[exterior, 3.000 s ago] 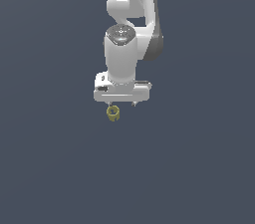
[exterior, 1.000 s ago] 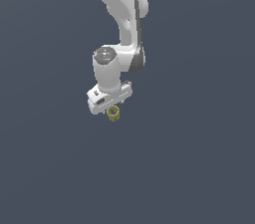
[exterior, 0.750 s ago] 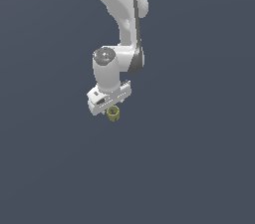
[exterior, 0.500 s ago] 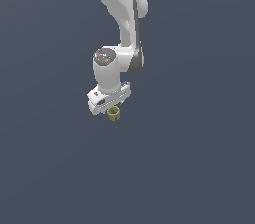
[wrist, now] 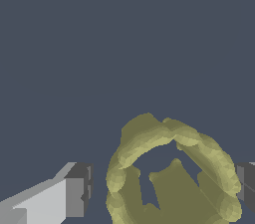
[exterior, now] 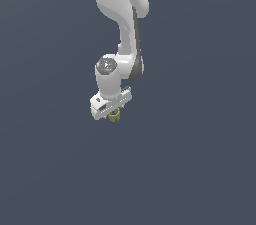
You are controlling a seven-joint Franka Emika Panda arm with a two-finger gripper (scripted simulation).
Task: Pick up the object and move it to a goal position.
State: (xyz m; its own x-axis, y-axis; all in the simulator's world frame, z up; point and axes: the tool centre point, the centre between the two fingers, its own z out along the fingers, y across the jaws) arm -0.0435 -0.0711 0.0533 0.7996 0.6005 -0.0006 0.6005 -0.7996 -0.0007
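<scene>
The open pincer (exterior: 114,114) has the yellow-olive ring (exterior: 114,115) between its fingers (wrist: 74,195), with the ring just under the white hand in the exterior view. The pick-up isn't done yet, and whether the ring is clear of any surface is hard to tell against the plain backdrop. Closing on the ring, then carrying it to the goal, which no picture shows, is left.

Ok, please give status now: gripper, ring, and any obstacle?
Gripper around yellow ring, fingers either side; contact unclear. Ring sits directly under the gripper. No obstacle visible.
</scene>
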